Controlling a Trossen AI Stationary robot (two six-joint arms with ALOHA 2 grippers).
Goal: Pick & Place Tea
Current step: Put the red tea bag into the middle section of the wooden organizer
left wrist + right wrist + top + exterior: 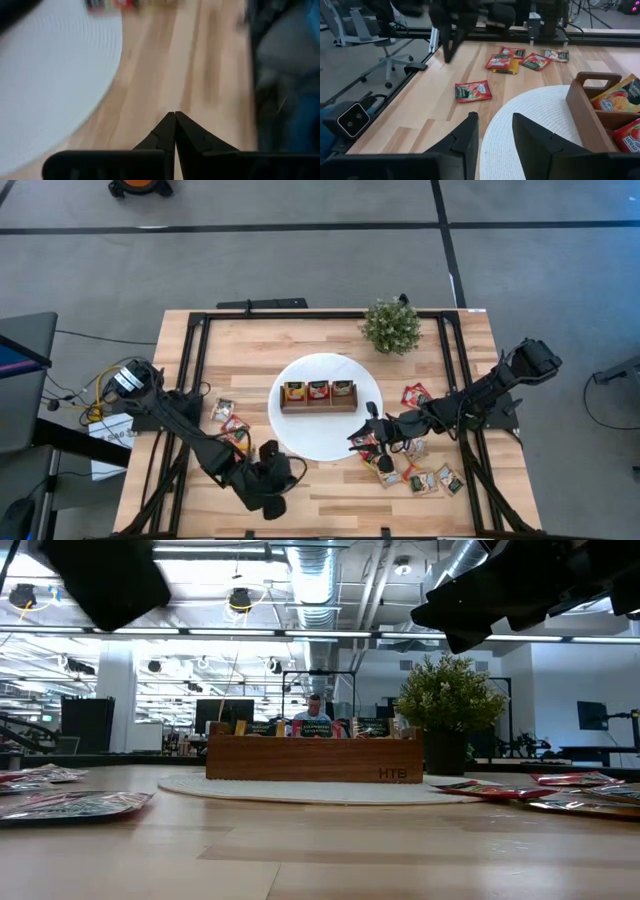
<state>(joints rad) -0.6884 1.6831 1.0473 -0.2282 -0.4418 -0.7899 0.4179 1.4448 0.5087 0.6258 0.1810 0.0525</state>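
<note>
Two grippers are over the table. The right gripper [362,432] has its fingers [465,137] spread with nothing between them, above the white mat's [310,430] edge. The left gripper [272,478] is pressed shut near the front edge. Tea sachets [425,477] lie scattered on both sides; three seem to sit in the wooden box [318,396].

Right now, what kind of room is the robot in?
Probably a big robotics lab or workshop. Bare silver ceiling pipes run overhead, a grey office chair stands by the pale wooden table, and a person sits at dark monitors behind.
</note>
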